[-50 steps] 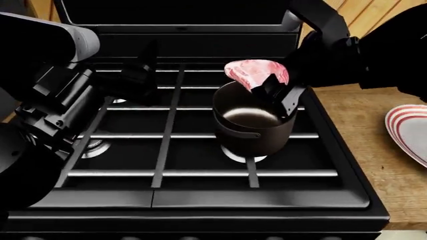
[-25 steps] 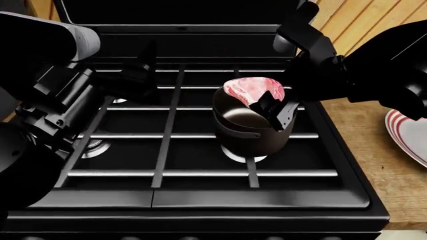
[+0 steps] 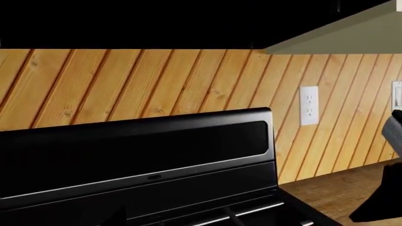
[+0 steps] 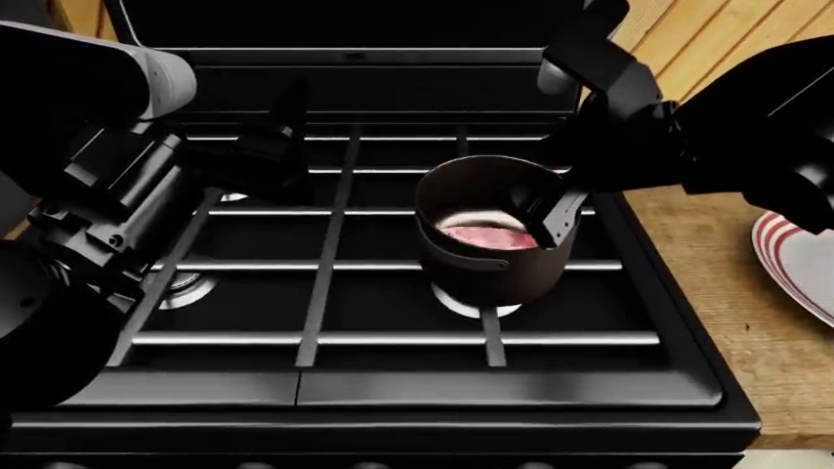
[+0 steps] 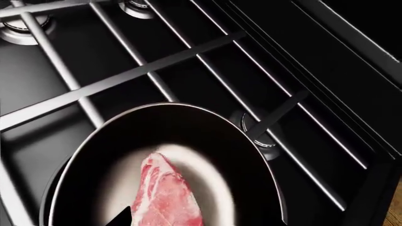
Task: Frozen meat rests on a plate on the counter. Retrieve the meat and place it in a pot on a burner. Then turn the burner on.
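At the head view's left, the left hand [image 4: 280, 147] hovers over the rear grates; I cannot tell if it is released or clenched. Centre-right, the meat [image 4: 486, 235] lies inside the pot [image 4: 495, 264], and the right hand [image 4: 548, 210] above looks released. Placing seems done; next comes reaching the burner's knob. The right wrist view shows the meat [image 5: 166, 197] flat on the pot's shiny floor.

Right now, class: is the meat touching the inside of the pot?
Touching. The right wrist view shows the meat lying flat on the shiny floor of the pot; the head view agrees, with the meat down inside the pot.
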Tool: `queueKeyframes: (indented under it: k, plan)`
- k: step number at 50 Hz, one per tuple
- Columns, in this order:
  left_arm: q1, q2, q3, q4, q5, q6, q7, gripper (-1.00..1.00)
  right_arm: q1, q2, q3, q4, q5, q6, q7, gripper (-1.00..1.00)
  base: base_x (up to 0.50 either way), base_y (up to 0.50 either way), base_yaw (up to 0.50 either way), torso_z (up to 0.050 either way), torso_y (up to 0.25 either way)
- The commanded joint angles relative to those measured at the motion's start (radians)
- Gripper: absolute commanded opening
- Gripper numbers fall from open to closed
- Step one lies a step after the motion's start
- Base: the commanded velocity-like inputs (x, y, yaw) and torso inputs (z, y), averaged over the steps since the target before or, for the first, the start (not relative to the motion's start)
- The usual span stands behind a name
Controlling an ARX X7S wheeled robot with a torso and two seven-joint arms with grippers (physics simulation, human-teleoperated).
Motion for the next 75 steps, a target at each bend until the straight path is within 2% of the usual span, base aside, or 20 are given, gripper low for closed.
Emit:
queueKeyframes:
  k: [1, 13, 20, 29, 39, 44, 60, 75]
  plan:
    - [0.005, -0.005, 0.005, -0.002, 0.007, 0.011, 0.007, 1.0, 0.007, 0.005, 0.002, -0.015, -0.008, -0.006, 0.008, 1.0, 0.0, 0.0, 0.0, 0.0, 0.0]
    - [0.005, -0.009, 0.007, 0.002, 0.002, 0.014, 0.003, 1.0, 0.024, 0.028, 0.018, -0.046, 0.003, -0.003, 0.011, 1.0, 0.0, 0.0, 0.0, 0.0, 0.0]
    - [0.007, -0.01, 0.015, -0.004, 0.012, 0.02, 0.008, 1.0, 0.019, 0.046, 0.096, -0.072, 0.019, -0.03, 0.082, 1.0, 0.0, 0.0, 0.0, 0.0, 0.0]
    - [0.021, -0.007, 0.035, -0.017, 0.038, 0.033, 0.022, 1.0, -0.089, 0.05, 0.349, -0.153, 0.128, -0.062, 0.375, 1.0, 0.0, 0.0, 0.0, 0.0, 0.0]
    - [0.019, -0.007, 0.044, -0.024, 0.041, 0.035, 0.022, 1.0, -0.111, 0.027, 0.518, -0.158, 0.191, -0.066, 0.592, 1.0, 0.0, 0.0, 0.0, 0.0, 0.0]
    - [0.012, -0.007, 0.048, -0.024, 0.038, 0.034, 0.022, 1.0, -0.101, 0.023, 0.547, -0.152, 0.199, -0.064, 0.633, 1.0, -0.03, 0.01, 0.0, 0.0, 0.0]
    - [0.004, -0.012, 0.058, -0.02, 0.036, 0.035, 0.02, 1.0, -0.088, 0.029, 0.561, -0.167, 0.213, -0.061, 0.645, 1.0, -0.5, 0.18, 0.0, 0.0, 0.001]
    - [0.018, -0.01, 0.072, -0.008, 0.037, 0.041, 0.015, 1.0, -0.107, 0.028, 0.559, -0.161, 0.184, -0.098, 0.664, 1.0, 0.0, 0.0, 0.0, 0.0, 0.0]
